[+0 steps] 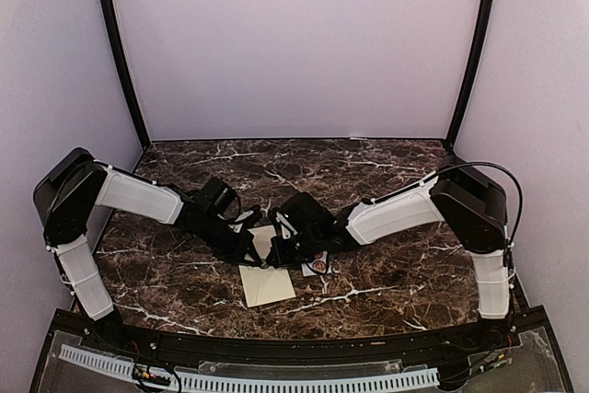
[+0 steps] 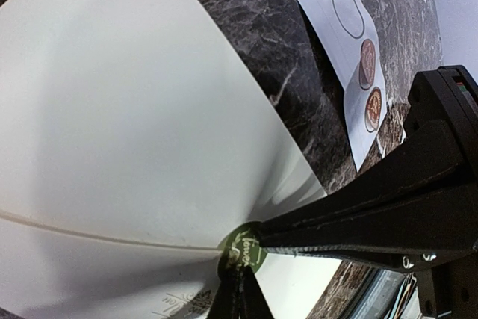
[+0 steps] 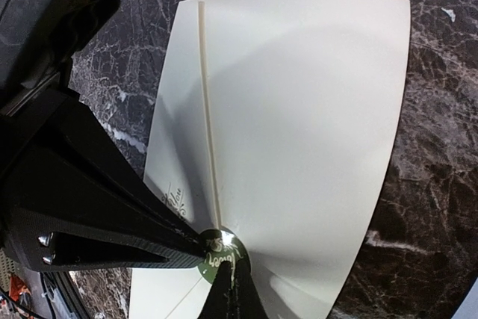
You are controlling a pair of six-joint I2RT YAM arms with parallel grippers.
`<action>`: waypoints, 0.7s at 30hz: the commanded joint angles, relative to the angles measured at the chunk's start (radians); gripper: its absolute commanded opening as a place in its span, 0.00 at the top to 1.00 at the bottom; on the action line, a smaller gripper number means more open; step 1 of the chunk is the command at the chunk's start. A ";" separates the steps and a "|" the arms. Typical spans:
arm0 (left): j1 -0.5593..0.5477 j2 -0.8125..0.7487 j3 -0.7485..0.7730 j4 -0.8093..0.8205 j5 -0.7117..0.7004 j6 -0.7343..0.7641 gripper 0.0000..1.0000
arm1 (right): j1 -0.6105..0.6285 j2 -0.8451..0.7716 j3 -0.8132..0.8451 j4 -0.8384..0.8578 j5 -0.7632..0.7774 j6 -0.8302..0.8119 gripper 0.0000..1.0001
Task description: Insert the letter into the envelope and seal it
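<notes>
The cream envelope (image 1: 268, 285) lies flat on the marble table, flap side up, and fills both wrist views (image 2: 134, 125) (image 3: 299, 110). A round green sticker (image 2: 243, 248) (image 3: 222, 253) sits at the flap's point. My left gripper (image 1: 260, 261) (image 2: 240, 293) is shut, its tips pressing on the sticker. My right gripper (image 1: 276, 259) (image 3: 231, 293) is also shut, its tips on the same sticker from the other side. The envelope bows up slightly around the sticker. The letter is not in view as a separate sheet; some fine print shows beside the sticker.
A small white sticker strip (image 2: 351, 57) with two brown round stickers and one empty ring lies just right of the envelope, under the right arm in the top view (image 1: 318, 266). Dark marble table all round; white walls behind.
</notes>
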 commanded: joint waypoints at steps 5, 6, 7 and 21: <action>-0.005 0.030 -0.018 -0.083 -0.081 0.017 0.97 | 0.023 0.017 -0.016 -0.052 -0.060 -0.039 1.00; -0.005 0.030 -0.018 -0.083 -0.080 0.017 0.97 | 0.024 0.019 -0.011 -0.051 -0.062 -0.043 1.00; -0.005 0.030 -0.018 -0.082 -0.080 0.017 0.97 | 0.026 0.023 -0.006 -0.051 -0.065 -0.043 1.00; -0.004 0.022 -0.015 -0.080 -0.082 0.017 0.98 | 0.025 0.027 0.010 -0.055 -0.031 -0.025 1.00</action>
